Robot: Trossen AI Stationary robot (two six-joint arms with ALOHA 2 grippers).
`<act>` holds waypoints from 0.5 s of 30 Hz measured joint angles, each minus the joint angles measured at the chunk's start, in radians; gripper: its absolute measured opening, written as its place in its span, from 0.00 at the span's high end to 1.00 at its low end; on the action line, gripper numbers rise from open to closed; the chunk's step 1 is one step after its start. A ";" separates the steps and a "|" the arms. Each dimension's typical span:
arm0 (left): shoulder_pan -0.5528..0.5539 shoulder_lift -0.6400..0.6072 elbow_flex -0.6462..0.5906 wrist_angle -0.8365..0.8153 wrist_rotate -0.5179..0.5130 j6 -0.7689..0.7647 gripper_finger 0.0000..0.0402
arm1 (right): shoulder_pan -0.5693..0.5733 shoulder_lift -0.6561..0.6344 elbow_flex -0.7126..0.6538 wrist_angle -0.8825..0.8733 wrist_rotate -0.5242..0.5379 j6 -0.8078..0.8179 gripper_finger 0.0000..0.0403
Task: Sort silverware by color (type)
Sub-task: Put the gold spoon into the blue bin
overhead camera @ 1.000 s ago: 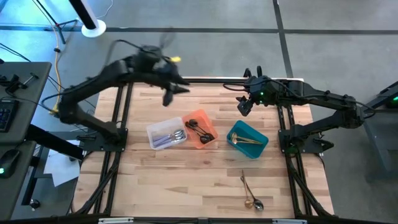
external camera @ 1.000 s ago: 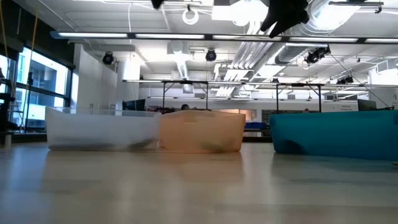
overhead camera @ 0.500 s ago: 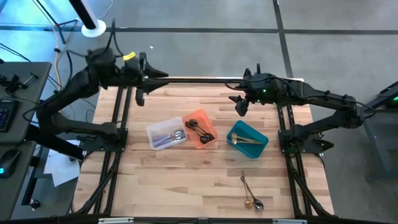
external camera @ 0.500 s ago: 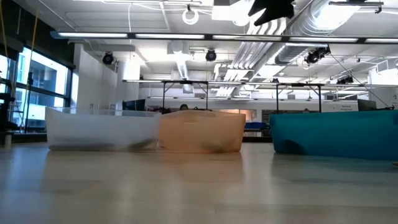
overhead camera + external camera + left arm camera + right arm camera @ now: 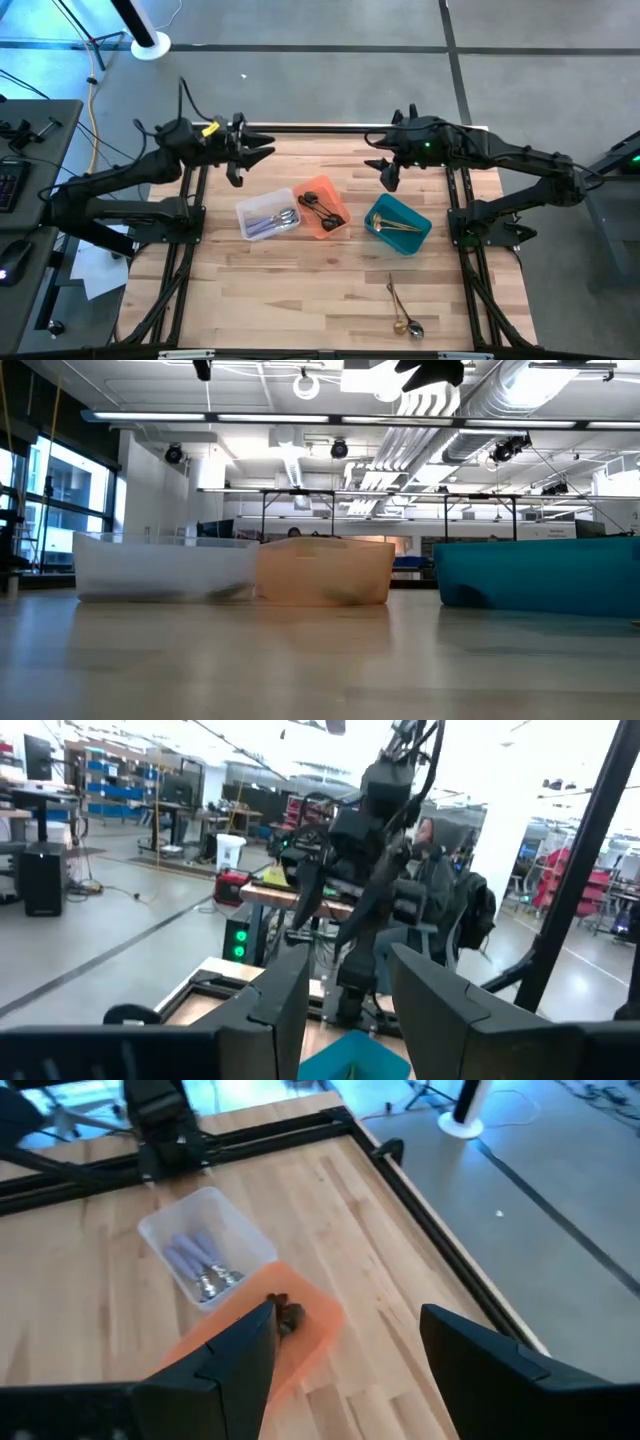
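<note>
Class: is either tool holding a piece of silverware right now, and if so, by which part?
Nothing is held: the left tool and right tool both hang open and empty.

Wide bare counter (image 5: 300, 290) lies in front of both raised tools, open for a pass. Below and between them three bins stand in a row: clear bin (image 5: 266, 215), orange bin (image 5: 321, 207), teal bin (image 5: 397, 223). Beyond the teal one, two loose spoons (image 5: 401, 310) lie near the counter's front edge.

One camera looks straight down; another sits level on the table (image 5: 300, 290), both sharing the orange bin (image 5: 322, 570).
</note>
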 joint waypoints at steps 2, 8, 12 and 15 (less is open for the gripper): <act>0.000 0.000 -0.014 0.014 0.000 0.000 0.68 | 0.000 -0.006 0.000 -0.002 -0.025 0.002 0.42; 0.000 0.000 -0.021 0.016 0.000 0.000 0.68 | 0.000 -0.109 -0.193 0.110 -0.031 0.070 0.42; 0.000 0.000 -0.021 0.015 0.000 0.000 0.68 | 0.000 -0.227 -0.393 0.285 -0.077 0.189 0.42; 0.001 0.000 -0.021 0.012 0.000 0.000 0.68 | 0.000 -0.293 -0.503 0.419 -0.109 0.263 0.42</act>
